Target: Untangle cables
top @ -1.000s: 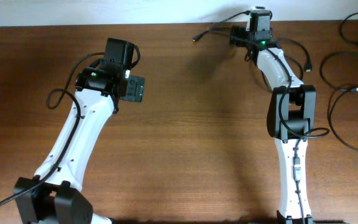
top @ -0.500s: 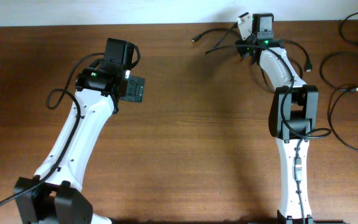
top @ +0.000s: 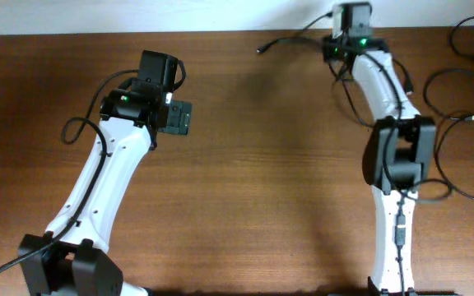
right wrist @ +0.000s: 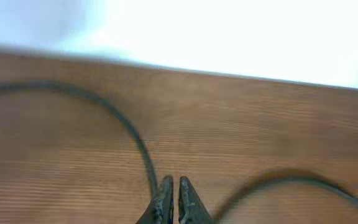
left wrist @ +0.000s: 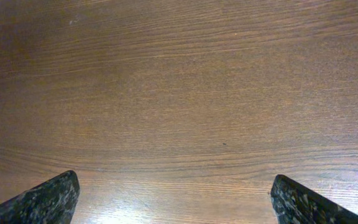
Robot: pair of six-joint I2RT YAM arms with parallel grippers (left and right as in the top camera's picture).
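Observation:
Several thin black cables lie at the table's far right. One cable (top: 290,37) runs from its plug (top: 260,49) to my right gripper (top: 344,39) at the far edge. In the right wrist view the right gripper (right wrist: 173,182) is shut, and that cable (right wrist: 129,130) curves down behind its left finger and comes out again on the right (right wrist: 291,182), so it seems pinched deeper in the jaws. My left gripper (top: 179,117) hangs over bare wood at the left. It (left wrist: 176,202) stands wide open with nothing between its fingers.
More black cables lie in loose loops at the right edge (top: 467,37), (top: 447,82), (top: 463,177). Another cord with a plug (top: 407,89) hangs beside the right arm. The wooden table (top: 253,181) ends at a white wall at the back.
The right gripper has shut and shifted right and back toward the far edge, and the cable by it has been drawn straighter. The left arm has not moved.

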